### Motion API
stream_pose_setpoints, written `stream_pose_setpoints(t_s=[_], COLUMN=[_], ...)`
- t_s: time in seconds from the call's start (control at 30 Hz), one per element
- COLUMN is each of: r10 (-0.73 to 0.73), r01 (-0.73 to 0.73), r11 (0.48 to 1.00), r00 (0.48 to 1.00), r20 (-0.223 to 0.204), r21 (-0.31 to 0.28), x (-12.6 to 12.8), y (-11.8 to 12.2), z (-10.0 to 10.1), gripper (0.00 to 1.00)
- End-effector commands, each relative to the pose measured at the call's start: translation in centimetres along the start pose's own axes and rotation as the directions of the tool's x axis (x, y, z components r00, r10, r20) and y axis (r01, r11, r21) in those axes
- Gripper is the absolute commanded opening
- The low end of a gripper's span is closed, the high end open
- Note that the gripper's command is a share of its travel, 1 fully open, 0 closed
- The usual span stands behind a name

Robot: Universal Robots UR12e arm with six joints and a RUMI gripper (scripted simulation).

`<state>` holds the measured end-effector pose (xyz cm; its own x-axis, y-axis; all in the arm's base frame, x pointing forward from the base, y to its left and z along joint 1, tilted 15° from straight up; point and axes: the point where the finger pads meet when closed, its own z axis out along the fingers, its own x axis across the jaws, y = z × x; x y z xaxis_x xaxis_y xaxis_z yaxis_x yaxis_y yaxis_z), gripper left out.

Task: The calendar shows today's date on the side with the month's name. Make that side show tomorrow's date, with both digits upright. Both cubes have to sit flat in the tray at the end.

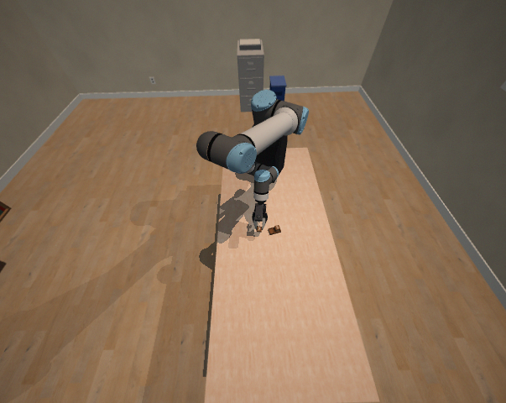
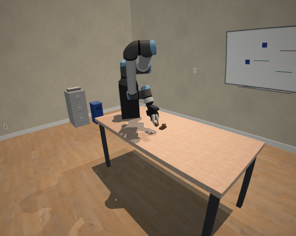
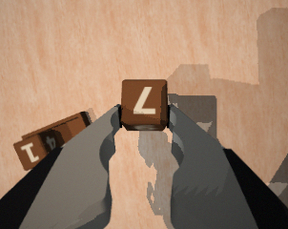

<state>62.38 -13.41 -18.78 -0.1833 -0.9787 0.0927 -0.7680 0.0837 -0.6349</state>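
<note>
Your jaws, nearly closed, gripped the cube point(image 1: 258, 228) point(image 2: 156, 124) point(image 3: 144, 100); you needed it squared before lowering toward the tray point(image 1: 271, 231) point(image 2: 162, 128) point(image 3: 80, 122), wrist-view eight o'clock.

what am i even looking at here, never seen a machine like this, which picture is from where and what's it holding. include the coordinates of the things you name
This is one robot arm point(image 1: 268, 132) point(image 2: 131, 76) with several joints, mounted at one end of a long table point(image 1: 283, 303) point(image 2: 193, 142). At its tip is a two-jaw gripper point(image 1: 258, 225) point(image 2: 156, 124) point(image 3: 145, 106), which works like a finger and thumb.

The top picture looks down on the table from high up. The exterior picture sees it from the side of the room. The wrist picture comes from just behind the fingers.

The gripper is shut on a small brown cube point(image 1: 258, 228) point(image 2: 156, 124) point(image 3: 144, 102) with a pale digit facing the wrist camera. Beside it on the table is the small calendar tray point(image 1: 272, 232) point(image 2: 162, 128), with the other cube point(image 1: 277, 227) point(image 2: 164, 125) point(image 3: 30, 154) in it.
</note>
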Motion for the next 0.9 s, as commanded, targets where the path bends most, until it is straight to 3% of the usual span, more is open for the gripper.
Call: stream_pose_setpoints(t_s=[0.0,0.27,0.87], r10=[0.001,-0.001,-0.004], r01=[-0.001,0.001,0.004], r11=[0.999,0.991,0.982], r00=[1.0,1.0,1.0], r20=[0.0,-0.001,-0.002], r21=[-0.051,-0.135,-0.187], x=[0.03,-0.04,-0.14], y=[-0.12,-0.16,-0.15], z=[0.11,-0.1,-0.47], gripper=[0.11,0.11,0.11])
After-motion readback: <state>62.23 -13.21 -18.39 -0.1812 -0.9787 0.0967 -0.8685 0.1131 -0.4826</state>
